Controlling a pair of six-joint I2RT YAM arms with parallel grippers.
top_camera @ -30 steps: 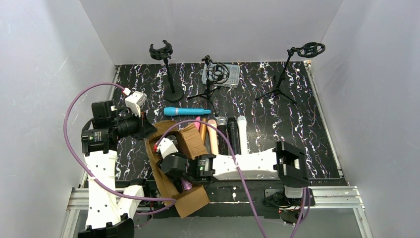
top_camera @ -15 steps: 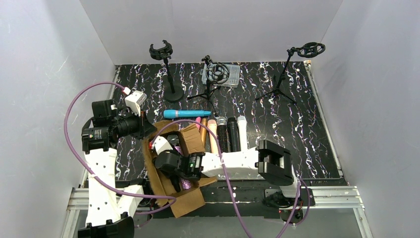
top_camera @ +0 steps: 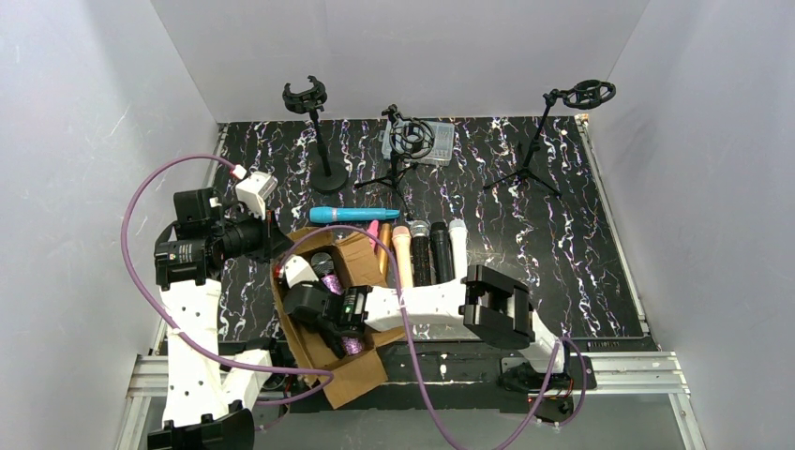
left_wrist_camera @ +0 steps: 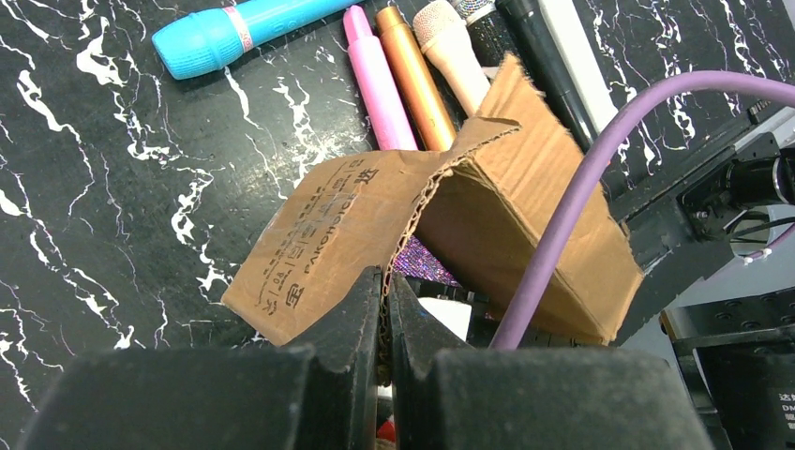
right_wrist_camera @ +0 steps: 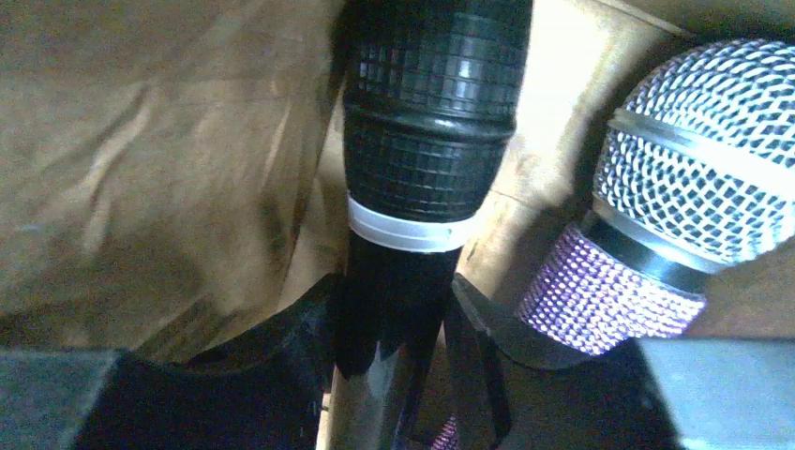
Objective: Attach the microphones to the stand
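Right arm [top_camera: 441,305] stretches leftward into box [top_camera: 361,377], fingers [right_wrist_camera: 281,352] clasping black microphone [right_wrist_camera: 427,112].

Right end effector [right_wrist_camera: 392,323] deeper in box [top_camera: 364,380]

Right wrist: black microphone [right_wrist_camera: 427,122] has its head cut by the top edge and its handle drops out of sight between the right gripper [right_wrist_camera: 389,323] fingers. The purple glitter microphone [right_wrist_camera: 619,291] grille runs off the right edge, its handle hidden behind a finger. Top view: that gripper's fingertips are buried in the cardboard box [top_camera: 361,380] under its own wrist, the flap covers part of the pink microphone [top_camera: 374,228] and gold microphone [top_camera: 384,248], and the teal microphone [left_wrist_camera: 202,42] is clipped by the left wrist's top edge.
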